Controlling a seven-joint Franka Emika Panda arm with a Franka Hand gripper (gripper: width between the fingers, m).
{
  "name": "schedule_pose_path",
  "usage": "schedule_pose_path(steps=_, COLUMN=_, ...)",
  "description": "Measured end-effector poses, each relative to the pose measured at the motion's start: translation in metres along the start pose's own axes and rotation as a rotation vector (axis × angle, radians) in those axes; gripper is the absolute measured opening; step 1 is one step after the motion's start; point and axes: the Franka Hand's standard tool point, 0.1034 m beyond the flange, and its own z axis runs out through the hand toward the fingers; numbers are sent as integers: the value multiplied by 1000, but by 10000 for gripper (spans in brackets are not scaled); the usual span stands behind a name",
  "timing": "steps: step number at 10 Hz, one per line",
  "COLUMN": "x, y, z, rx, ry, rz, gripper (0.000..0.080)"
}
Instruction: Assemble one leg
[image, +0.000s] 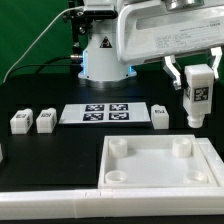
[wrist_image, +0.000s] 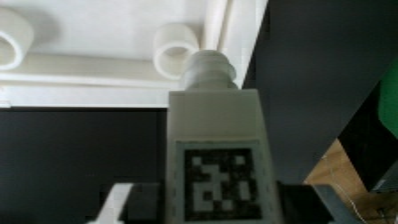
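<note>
the end effector (image: 196, 78) is clamping its fingers on the upper part of the leg (image: 197, 97), holding it upright in the air at the exterior view's right, clear of the tabletop (image: 50, 155) and near the far right socket of the slab (image: 150, 172). the leg is looking like light, stiff, smooth plastic, likely slippery, so gripping across its flat faces near the top is seeming soundest, leaving the narrower tip free

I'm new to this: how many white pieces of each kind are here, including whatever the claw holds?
Small white plastic tagged legs: 4 (three on the black table, one held in the gripper)
Big white flat slab with round corner sockets: 1
Thin flat white marker board: 1
Total: 6
</note>
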Motion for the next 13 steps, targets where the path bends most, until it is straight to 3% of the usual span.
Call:
schedule_pose_path(steps=1, x=18, y=7, z=7, rx=-6, ry=7, rz=-15, gripper=291)
schedule_pose_path(steps=2, x=24, y=16, z=19, rx=-12, ry=11, rz=-40, gripper=291)
schedule_pose_path(steps=4, x=16, y=37, z=40, rx=-24, ry=59, rz=-78, gripper=291)
schedule_pose_path(steps=5, x=16, y=34, z=39, rx=-9, ry=45, rz=-60, gripper=291)
schedule_pose_path(steps=8, x=15, y=31, z=39, rx=-6, ry=46, rz=-72, gripper=291)
schedule_pose_path(steps=11, x=9, y=9, z=51, rx=10, ry=63, rz=-87, gripper=291)
schedule_pose_path(steps=13, x=1, y=13, z=58, rx=7, ry=55, rz=-91, gripper=291)
